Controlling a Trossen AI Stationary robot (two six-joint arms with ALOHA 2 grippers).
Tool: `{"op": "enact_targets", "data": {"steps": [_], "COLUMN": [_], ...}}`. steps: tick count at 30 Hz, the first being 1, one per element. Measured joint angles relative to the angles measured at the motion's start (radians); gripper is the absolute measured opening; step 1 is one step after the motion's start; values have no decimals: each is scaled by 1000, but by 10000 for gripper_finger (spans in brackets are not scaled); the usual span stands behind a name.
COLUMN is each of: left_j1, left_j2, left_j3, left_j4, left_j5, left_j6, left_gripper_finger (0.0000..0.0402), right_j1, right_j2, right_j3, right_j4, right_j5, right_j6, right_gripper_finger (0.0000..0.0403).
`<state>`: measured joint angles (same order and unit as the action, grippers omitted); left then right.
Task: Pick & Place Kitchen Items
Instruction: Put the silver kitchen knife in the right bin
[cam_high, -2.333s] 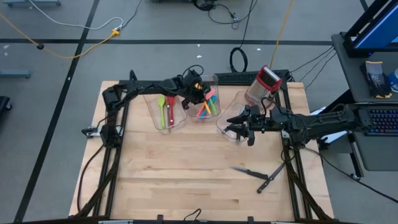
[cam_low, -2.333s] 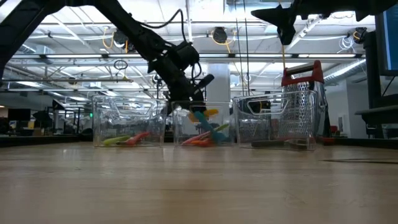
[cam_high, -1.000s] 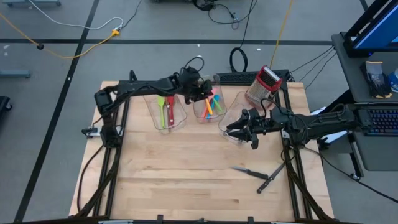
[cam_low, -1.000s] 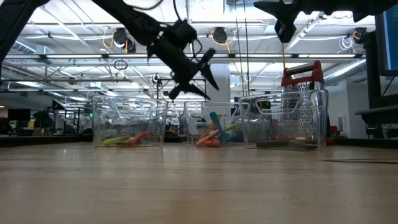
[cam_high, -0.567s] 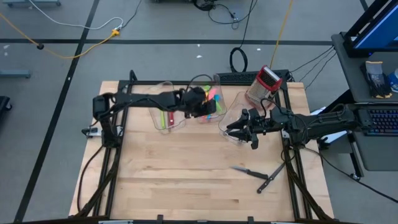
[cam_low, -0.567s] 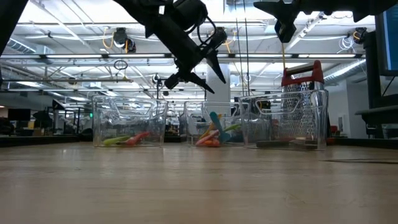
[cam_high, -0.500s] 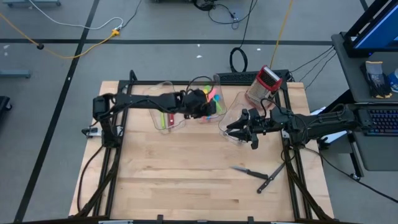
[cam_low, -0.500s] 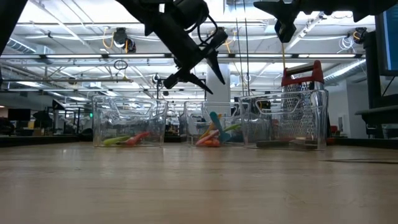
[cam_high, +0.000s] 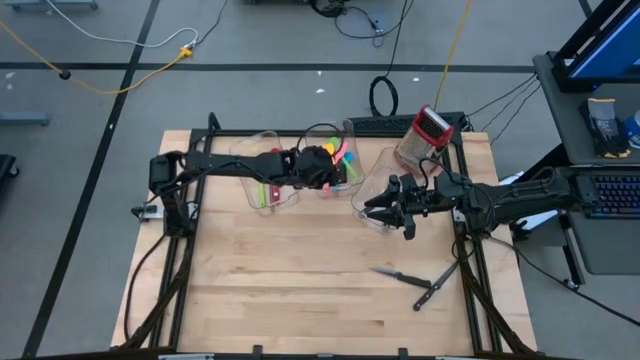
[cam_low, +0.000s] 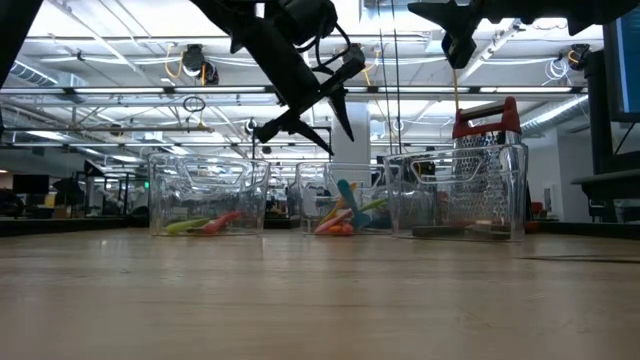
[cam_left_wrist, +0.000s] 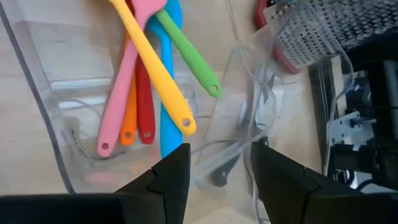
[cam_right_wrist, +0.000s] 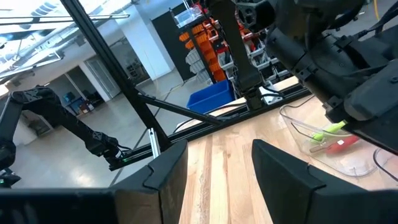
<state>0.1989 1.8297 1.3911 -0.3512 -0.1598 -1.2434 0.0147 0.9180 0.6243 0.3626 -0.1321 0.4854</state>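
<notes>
The left gripper (cam_high: 335, 172) hung above the middle clear plastic bin (cam_high: 322, 188), its two dark fingers (cam_left_wrist: 173, 177) parted with nothing between them. Directly below it, inside that bin, lay a bundle of slim silicone utensils (cam_left_wrist: 149, 74): a yellow one crossing over a pink one, with orange, red, blue and green handles fanned beside them, each ending in a small hanging hole. In the low view the same bundle (cam_low: 343, 214) leaned against the bin's wall.

To the left of the middle bin, a second clear bin (cam_high: 262, 180) held a green and a red utensil (cam_high: 267, 187). To its right, the right gripper (cam_high: 382, 208) hovered over a third clear bin (cam_high: 368, 205), its fingers also apart and empty. A red-topped metal box grater (cam_high: 424, 133) stood just behind that bin. Well in front of the middle bin, two black-handled steel knives (cam_high: 418, 282) lay on the bare wooden table (cam_high: 270, 280).
</notes>
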Motion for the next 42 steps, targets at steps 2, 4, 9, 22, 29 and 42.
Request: {"op": "enact_targets", "data": {"steps": [2,4,9,22,29,42], "left_j1": [-6,-10,0,22,13,-133], "left_j2": [0,0,0,1,1,-104], "left_j3": [0,0,0,0,0,-1], "left_j4": [10,10,-10,-93,-93,-103], "left_j5": [-14,-27,-35,-19,-16,-55], "left_j6": [0,-3,-12,-10,42,309], "left_gripper_finger": [172,172,172,172,172,172], "right_j1": [0,0,0,0,0,2], "right_j2": [0,0,0,0,0,-10], "right_j3": [0,0,0,0,0,2], "right_j4": [0,0,0,0,0,1], "right_j5": [0,1,4,5,5,-276], "right_j6": [0,0,0,0,0,-85], "right_gripper_finger": [171,171,171,171,171,171]}}
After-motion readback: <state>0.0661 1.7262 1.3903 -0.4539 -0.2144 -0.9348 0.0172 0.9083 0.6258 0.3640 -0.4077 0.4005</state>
